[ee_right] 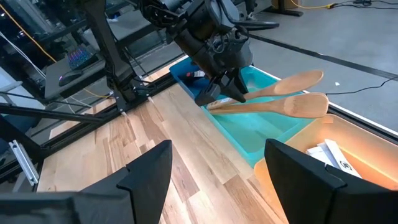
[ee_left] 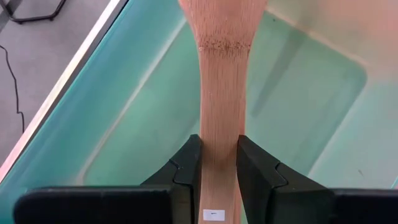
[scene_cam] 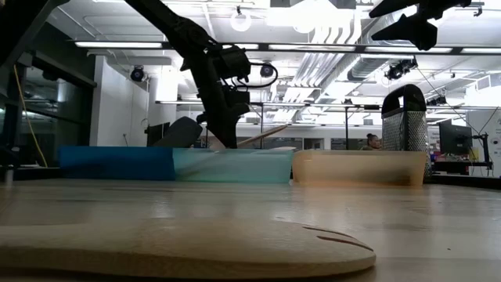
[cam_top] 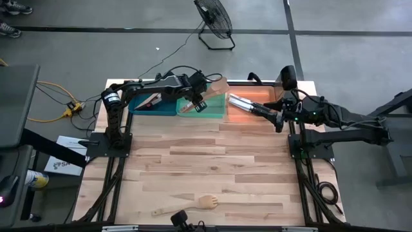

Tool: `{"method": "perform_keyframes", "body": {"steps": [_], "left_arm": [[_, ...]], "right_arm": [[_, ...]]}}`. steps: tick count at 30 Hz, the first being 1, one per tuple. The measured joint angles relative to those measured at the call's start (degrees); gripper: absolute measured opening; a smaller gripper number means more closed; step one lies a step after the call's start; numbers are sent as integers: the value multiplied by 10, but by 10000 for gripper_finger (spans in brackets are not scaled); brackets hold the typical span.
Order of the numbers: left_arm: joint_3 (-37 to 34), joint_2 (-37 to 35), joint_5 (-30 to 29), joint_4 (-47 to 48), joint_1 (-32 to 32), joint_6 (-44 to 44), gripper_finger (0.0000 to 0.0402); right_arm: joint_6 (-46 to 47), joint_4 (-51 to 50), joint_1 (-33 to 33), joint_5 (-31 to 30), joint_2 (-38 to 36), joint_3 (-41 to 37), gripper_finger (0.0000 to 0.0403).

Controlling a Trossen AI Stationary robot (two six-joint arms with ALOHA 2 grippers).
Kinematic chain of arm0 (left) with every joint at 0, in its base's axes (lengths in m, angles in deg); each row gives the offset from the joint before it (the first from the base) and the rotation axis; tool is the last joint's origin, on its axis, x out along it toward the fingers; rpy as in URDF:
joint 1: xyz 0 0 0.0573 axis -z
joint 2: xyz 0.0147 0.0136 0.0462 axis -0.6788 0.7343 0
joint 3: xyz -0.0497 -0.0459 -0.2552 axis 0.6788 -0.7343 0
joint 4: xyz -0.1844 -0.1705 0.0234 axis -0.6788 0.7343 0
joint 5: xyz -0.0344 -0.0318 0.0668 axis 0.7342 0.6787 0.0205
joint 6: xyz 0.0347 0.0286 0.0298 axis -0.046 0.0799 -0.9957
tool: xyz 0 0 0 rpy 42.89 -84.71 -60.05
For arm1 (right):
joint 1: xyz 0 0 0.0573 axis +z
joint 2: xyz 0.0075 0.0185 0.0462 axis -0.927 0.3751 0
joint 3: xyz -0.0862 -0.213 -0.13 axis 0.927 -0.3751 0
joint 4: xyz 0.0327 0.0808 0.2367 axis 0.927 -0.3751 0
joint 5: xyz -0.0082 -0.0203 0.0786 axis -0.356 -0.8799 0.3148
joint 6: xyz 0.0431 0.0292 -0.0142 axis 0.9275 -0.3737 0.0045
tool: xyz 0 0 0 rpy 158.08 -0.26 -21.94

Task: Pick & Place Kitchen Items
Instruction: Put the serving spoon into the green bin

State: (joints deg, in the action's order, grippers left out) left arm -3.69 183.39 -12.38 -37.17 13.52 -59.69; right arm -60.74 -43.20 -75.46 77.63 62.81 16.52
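Counts from what's visible:

- Bins: 3 in a row at the far edge of the bench (cam_top: 212,161): blue bin (cam_top: 149,106), green bin (cam_top: 212,108), orange bin (cam_top: 257,98).
- Wooden utensils at the green bin: 2, a wooden spatula (ee_right: 273,106) and a wooden spoon (ee_right: 292,83).
- Wooden fork (cam_top: 187,206): 1, on the bench near the front edge.
- Metal utensils in the orange bin: cluster (cam_top: 243,103), number cannot tell.
- Box grater (scene_cam: 404,117): 1, behind the orange bin.
- Blue bin contents: at least 1 item, kind unclear.
- Arms: 2, so 2 hands: left hand (ee_right: 219,94), right hand (ee_right: 217,171).
- Floor fan (cam_top: 214,19): 1.
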Motion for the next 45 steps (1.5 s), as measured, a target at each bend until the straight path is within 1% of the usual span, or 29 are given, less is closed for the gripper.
{"method": "perform_keyframes", "body": {"steps": [8,14,29,45], "left_arm": [[0,0,0,0,0,-2,67],[0,0,-2,0,0,0,87],[-2,9,17,3,0,-1,87],[-1,15,16,0,0,-9,88]], "right_arm": [[0,0,0,0,0,0,248],[0,0,0,0,0,0,248],[0,0,0,2,0,0,248],[-2,0,0,3,0,0,248]]}}
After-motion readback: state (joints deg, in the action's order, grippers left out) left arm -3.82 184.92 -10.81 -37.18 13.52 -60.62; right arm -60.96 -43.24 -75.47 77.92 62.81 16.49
